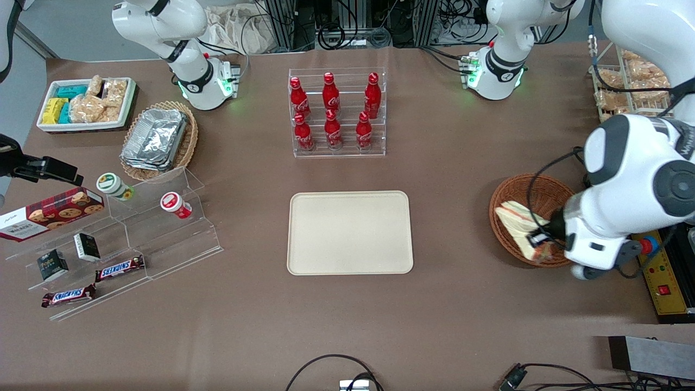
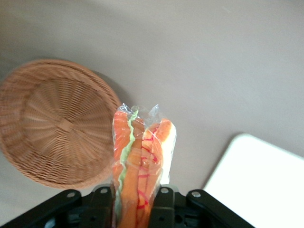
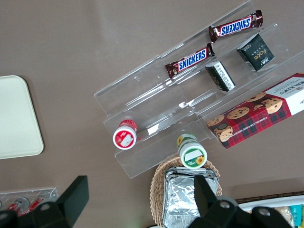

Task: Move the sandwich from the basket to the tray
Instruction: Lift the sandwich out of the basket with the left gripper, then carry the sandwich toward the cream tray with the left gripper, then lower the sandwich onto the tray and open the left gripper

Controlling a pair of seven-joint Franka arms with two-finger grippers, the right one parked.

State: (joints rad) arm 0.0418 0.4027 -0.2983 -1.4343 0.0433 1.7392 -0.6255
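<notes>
The left gripper [image 1: 541, 239] is shut on the sandwich [image 1: 518, 222], a clear-wrapped wedge of white bread with green and orange filling. It holds the sandwich above the part of the round reddish-brown wicker basket [image 1: 522, 185] nearer the front camera. In the left wrist view the sandwich [image 2: 142, 156] stands edge-on between the black fingers [image 2: 161, 205], and the basket [image 2: 57, 123] lies empty below it. The cream-beige tray [image 1: 350, 233] lies empty at the table's middle, toward the parked arm from the basket. Its corner also shows in the left wrist view [image 2: 266, 185].
A clear rack of red cola bottles [image 1: 337, 114] stands farther from the camera than the tray. A wire rack of snack bags [image 1: 630, 87] and a yellow control box [image 1: 665, 282] are at the working arm's end. Acrylic steps with snacks [image 1: 114, 239] lie toward the parked arm's end.
</notes>
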